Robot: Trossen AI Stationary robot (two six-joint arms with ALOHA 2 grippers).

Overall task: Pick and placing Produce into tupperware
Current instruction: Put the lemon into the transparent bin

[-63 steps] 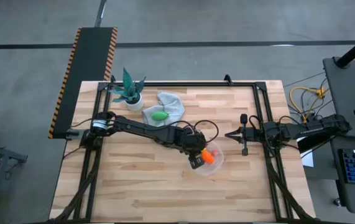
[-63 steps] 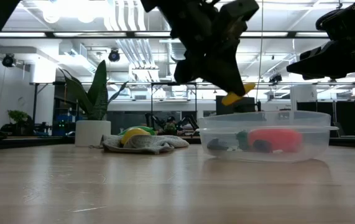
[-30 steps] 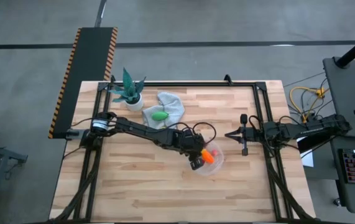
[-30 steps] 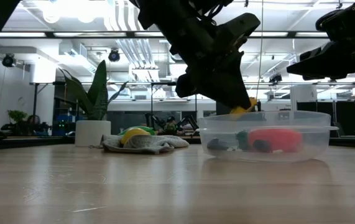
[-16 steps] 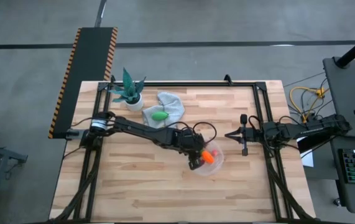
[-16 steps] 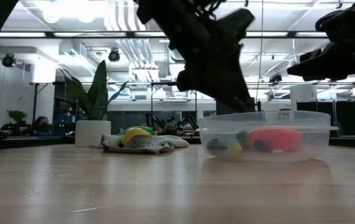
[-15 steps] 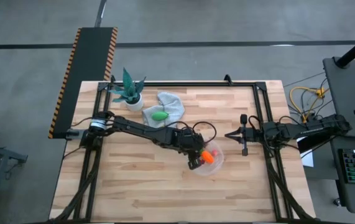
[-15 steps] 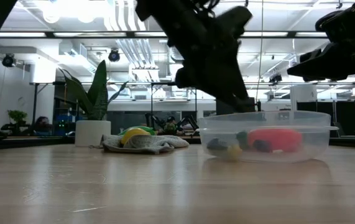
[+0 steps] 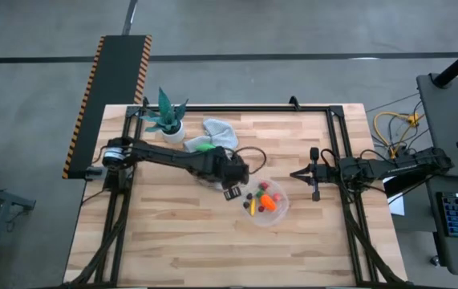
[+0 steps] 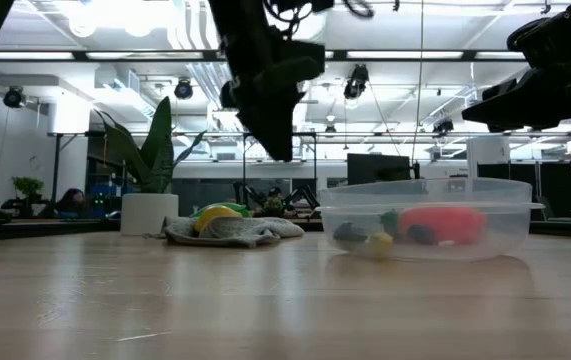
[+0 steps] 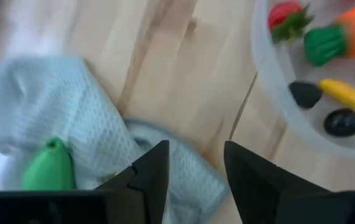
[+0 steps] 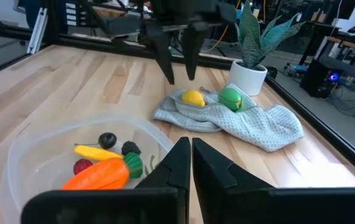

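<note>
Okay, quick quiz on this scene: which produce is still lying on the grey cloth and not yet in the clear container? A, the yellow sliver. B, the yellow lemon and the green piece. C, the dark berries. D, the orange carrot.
B: the right wrist view shows the yellow lemon and the green piece on the grey cloth, while the other produce lies inside the clear container.
</note>
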